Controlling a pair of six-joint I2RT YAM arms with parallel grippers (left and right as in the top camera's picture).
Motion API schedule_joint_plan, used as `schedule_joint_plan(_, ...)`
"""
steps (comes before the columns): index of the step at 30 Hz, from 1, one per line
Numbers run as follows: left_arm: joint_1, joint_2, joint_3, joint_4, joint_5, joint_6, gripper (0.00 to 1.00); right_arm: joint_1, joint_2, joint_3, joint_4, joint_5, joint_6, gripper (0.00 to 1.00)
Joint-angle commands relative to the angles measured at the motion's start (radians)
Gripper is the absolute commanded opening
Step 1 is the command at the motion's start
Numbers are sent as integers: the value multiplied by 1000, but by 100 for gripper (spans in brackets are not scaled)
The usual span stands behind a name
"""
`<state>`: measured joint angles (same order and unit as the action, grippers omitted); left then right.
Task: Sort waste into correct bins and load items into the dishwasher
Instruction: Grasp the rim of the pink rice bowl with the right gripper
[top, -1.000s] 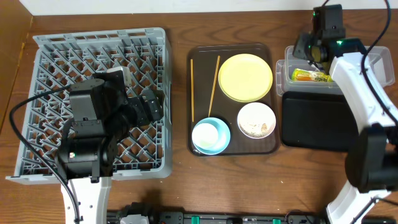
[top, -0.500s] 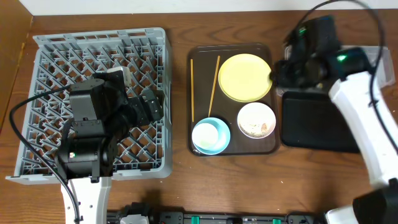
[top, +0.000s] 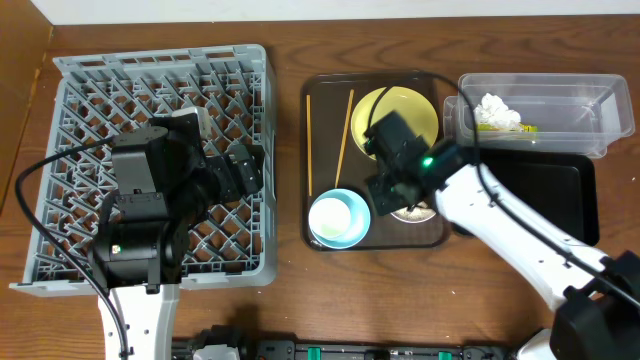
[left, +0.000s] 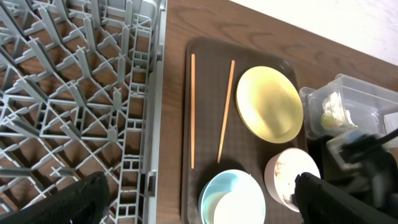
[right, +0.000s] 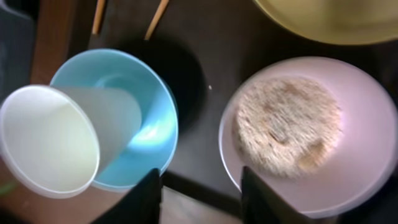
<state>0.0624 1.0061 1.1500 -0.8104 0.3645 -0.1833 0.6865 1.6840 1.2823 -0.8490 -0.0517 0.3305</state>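
My right gripper (top: 385, 195) (right: 200, 199) hangs open and empty low over the brown tray, one finger (right: 146, 199) by the light-blue bowl (right: 146, 134), the other over the rim of the white bowl (right: 367, 124) that holds rice crumbs (right: 286, 124). A white cup (right: 50, 143) lies tilted in the blue bowl. The yellow plate (top: 415, 115) and two chopsticks (top: 308, 140) lie further back. My left gripper (top: 245, 170) (left: 199, 186) stays wide open above the grey dish rack's (top: 90, 90) right edge.
The clear tub (top: 570, 105) at the back right holds white tissue (top: 495, 112) and a wrapper (top: 525, 128). The black tray (top: 545, 200) lies in front of it. The brown tray's rim (top: 325, 85) encloses the dishes.
My right arm has swung left from above the clear tub to over the two bowls, its jaws narrower. White tissue now shows in the tub. The left arm has not moved.
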Motion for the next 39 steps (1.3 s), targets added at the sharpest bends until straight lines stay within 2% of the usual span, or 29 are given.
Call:
schedule_joint_plan(1,-2,-1,18,0,10,5,96,13,5,-92,68,101,33,45)
schedule_joint_plan(5,-2,0,18,0,10,5,96,11,5,-182,166,175,55,43)
schedule_joint_plan(7,-2,-1,18,0,10,5,96,11,5,-239,252,157,53,31)
schedule_joint_plan(9,-2,-1,18,0,10,5,96,11,5,-265,285,148,35,25)
schedule_joint_plan(17,-2,-1,18,0,10,5,96,10,5,-279,285,167,-13,27)
schedule_joint_plan(22,-2,-1,18,0,10,5,96,1,11,-289,322,149,-65,32)
schedule_joint_plan(24,-2,-1,18,0,10,5,96,1,31,-288,317,126,-93,45)
schedule_joint_plan(26,-2,-1,18,0,10,5,96,-5,36,-288,315,126,-92,45)
schedule_joint_plan(32,-2,-1,18,0,10,5,96,-43,36,-264,333,125,-101,29)
schedule_joint_plan(39,-2,0,18,0,10,5,96,-66,55,-250,347,77,-157,32)
